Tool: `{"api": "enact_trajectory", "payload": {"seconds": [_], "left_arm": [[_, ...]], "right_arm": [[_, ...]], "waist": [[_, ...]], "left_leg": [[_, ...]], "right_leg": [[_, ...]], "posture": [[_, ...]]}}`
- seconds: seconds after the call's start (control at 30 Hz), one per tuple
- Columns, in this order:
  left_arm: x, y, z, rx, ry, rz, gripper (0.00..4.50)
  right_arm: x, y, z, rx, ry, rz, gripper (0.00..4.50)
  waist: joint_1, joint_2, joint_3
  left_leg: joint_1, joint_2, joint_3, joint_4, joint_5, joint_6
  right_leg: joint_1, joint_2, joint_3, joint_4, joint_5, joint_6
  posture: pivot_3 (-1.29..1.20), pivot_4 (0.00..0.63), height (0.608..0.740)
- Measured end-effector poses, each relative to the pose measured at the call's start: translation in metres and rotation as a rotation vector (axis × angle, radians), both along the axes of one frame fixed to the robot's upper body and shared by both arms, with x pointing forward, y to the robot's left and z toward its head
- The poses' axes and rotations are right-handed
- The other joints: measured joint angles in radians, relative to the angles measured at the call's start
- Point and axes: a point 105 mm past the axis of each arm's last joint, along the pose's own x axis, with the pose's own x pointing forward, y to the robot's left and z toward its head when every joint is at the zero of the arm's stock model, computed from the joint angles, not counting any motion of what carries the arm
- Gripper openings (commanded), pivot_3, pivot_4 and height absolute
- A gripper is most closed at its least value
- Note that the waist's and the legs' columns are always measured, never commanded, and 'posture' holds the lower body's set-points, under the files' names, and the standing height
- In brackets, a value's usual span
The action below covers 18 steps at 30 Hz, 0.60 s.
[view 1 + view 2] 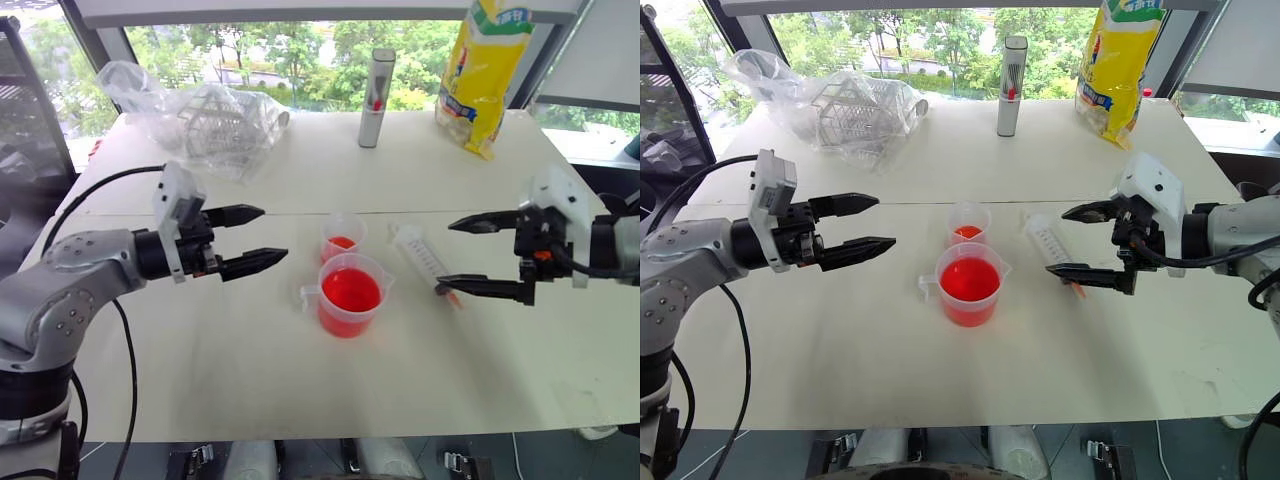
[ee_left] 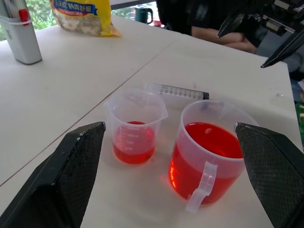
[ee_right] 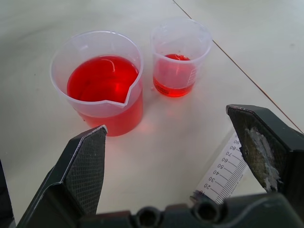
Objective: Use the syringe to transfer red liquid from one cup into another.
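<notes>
Large clear plastic syringe w/ black marks (image 1: 421, 257) lies flat just right of handled clear cup of red liquid (image 1: 350, 296). Both grippers, left (image 1: 250, 240) and right (image 1: 462, 255), spread wide, empty. Prob light, stiff, slick; grab mid-barrel.

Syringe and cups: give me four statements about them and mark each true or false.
1. The syringe lies on the table, held by neither gripper. True.
2. The small cup is empty. False: it holds a little red liquid.
3. The left gripper and right gripper are both open. True.
4. The handled cup holds less liquid than the small cup. False: it holds far more.
</notes>
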Motion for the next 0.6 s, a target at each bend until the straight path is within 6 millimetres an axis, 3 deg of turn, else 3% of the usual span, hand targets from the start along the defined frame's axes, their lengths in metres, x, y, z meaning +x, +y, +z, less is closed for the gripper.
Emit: {"api": "enact_trajectory", "payload": {"seconds": [0.6], "left_arm": [[0.000, -0.002, 0.001, -0.002, -0.005, -0.023, 4.50]], "right_arm": [[0.007, -0.014, -0.010, -0.074, 0.019, -0.077, 4.41]], "waist": [[0.000, 0.000, 0.000]], "left_leg": [[0.000, 0.000, 0.000, 0.000, 0.000, 0.000]], "right_leg": [[0.000, 0.000, 0.000, 0.000, 0.000, 0.000]], "posture": [[0.00, 0.150, 0.740]]}}
